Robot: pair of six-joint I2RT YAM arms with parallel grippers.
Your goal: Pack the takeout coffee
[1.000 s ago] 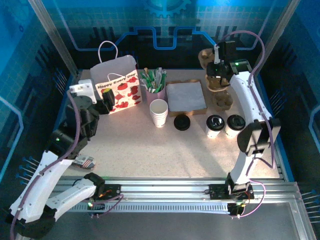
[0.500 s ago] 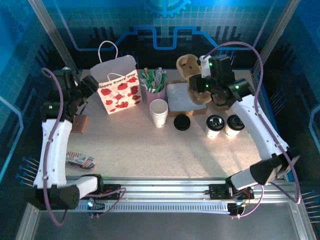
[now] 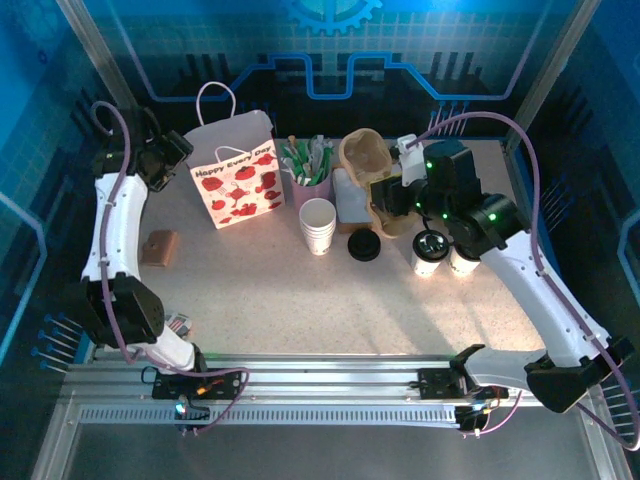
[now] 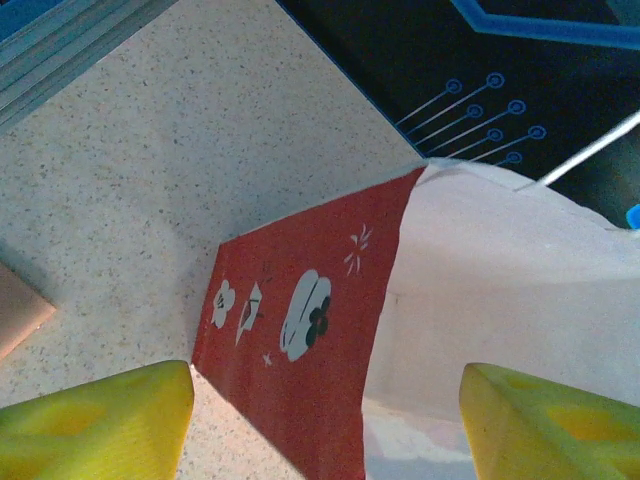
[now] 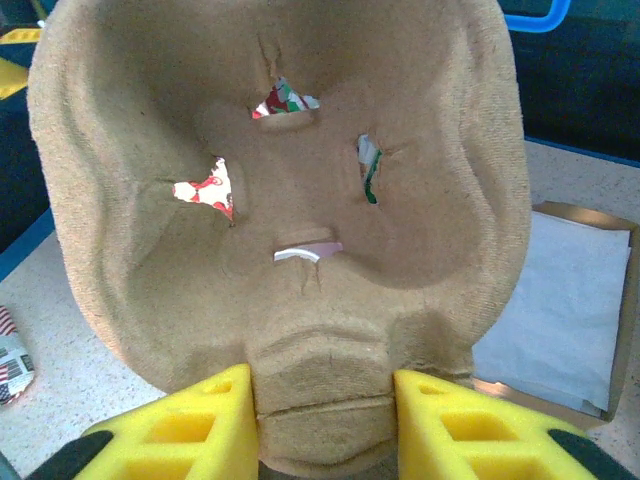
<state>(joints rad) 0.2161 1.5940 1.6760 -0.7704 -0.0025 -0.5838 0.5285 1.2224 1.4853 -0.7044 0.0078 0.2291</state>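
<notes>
Two white takeout coffee cups with black lids (image 3: 430,250) (image 3: 465,258) stand at the right, partly hidden under my right arm. My right gripper (image 3: 392,196) (image 5: 325,420) is shut on the stem of a brown pulp cup carrier (image 3: 363,160) (image 5: 300,200), held tilted above the napkin tray. A gift bag (image 3: 235,178) with red apples stands at the back left. My left gripper (image 3: 165,160) (image 4: 325,430) hovers open just left of the bag. Its yellow fingertips (image 4: 95,420) frame the bag's red side panel (image 4: 300,340) and the white panel beside it.
A stack of nested white cups (image 3: 318,225) and a loose black lid (image 3: 364,246) sit mid-table. A pink cup of sticks (image 3: 310,170) and a napkin tray (image 3: 352,200) stand behind them. A brown block (image 3: 160,247) and a striped packet (image 3: 176,322) lie at the left.
My left arm moved lower at the bag's left side. My right arm carried the pulp carrier from the back right toward the middle.
</notes>
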